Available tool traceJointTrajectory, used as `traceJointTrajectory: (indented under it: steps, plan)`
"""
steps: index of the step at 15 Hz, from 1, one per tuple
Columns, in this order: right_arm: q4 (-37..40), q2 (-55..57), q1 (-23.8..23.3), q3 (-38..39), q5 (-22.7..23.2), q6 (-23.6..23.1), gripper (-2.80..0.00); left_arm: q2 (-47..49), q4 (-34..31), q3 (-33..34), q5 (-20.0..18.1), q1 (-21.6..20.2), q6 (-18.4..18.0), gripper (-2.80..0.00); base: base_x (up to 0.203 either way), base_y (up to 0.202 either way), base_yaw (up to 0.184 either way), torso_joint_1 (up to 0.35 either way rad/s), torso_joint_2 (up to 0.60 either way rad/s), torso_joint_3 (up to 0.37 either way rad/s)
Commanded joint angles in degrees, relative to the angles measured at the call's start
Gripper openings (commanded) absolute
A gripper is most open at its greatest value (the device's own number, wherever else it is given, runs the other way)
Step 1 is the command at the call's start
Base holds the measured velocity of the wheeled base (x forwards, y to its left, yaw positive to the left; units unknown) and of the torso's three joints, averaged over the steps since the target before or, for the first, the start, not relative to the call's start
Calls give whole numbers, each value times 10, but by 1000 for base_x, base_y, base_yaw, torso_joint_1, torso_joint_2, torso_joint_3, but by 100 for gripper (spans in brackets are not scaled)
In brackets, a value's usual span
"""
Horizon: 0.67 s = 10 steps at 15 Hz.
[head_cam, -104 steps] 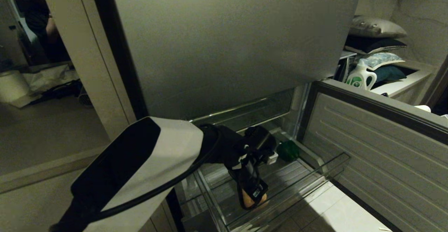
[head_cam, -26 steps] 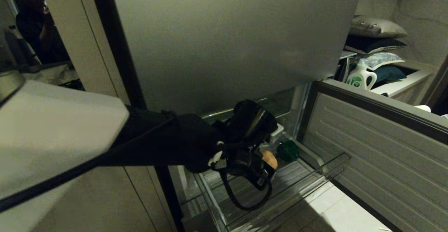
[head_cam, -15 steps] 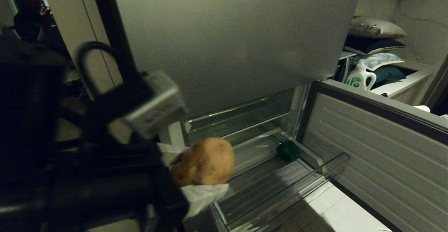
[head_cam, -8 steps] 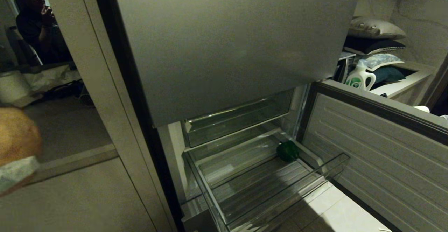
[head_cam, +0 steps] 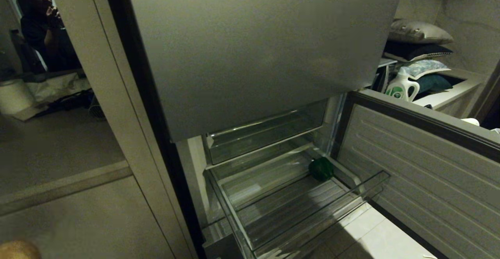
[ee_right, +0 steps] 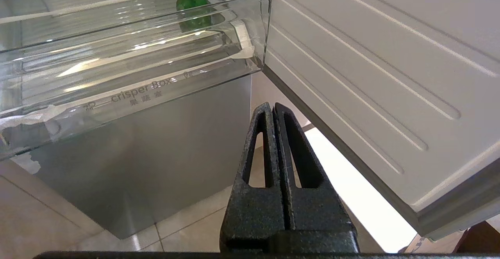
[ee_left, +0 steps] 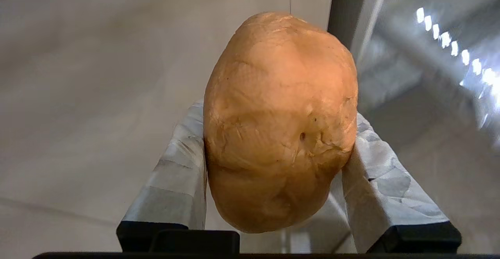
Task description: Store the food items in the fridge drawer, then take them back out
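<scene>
Orange-tan piece: a lumpy, bread-like lump (ee_left: 279, 122) is clamped between the taped pads (ee_left: 175, 177) of the left claw (ee_left: 279, 181), well clear of the fridge drawer; in the head view only its top is seen at the lower left edge (head_cam: 17, 250).
Surface: a matt, creased crust with small pits is shown; a firm, slightly yielding feel is judged likely.
Green piece: a glossy dark-green rounded item (head_cam: 321, 168) is seen inside the fridge drawer (head_cam: 375, 183), at its far right corner beside the open door panel (head_cam: 422, 165).
Drawer: clear plastic, ribbed floor, pulled out; the front lip is marked "Crisper Box" (ee_right: 142, 90).
Right claw: the fingers are pressed together on nothing (ee_right: 274, 112), parked below and in front of the drawer's lip.
Step in hand: the taking-out half is judged under way, one piece removed, one left inside.
Next move: a setting-down place for the bread-like piece is called for, none of which is shown; then a reach into the far corner is needed for the green piece.
Risk: the rounded green piece may be rolled along the ribs if nudged.
</scene>
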<state>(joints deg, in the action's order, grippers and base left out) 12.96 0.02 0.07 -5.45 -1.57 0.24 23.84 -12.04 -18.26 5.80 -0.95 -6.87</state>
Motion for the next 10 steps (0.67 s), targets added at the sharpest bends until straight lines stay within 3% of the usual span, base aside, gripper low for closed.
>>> traceJointTrajectory:
  steps: [1, 4, 6, 10]
  plan:
    - [0, -1, 0, 0, 0, 1, -280, -117, 0, 87, -10, -2, 0, -280, 0, 0, 0, 0, 0, 0]
    - [0, -1, 0, 0, 0, 1, -280, -232, 2, 124, -50, 6, 7, -280, 0, 0, 0, 0, 0, 0]
    - [0, -1, 0, 0, 1, 1, -280, -239, 61, 157, -62, 9, 21, -280, 0, 0, 0, 0, 0, 0]
    - [-1, 2, -1, -13, -4, 2, -280, -237, 68, 160, -64, 9, 32, -280, 0, 0, 0, 0, 0, 0]
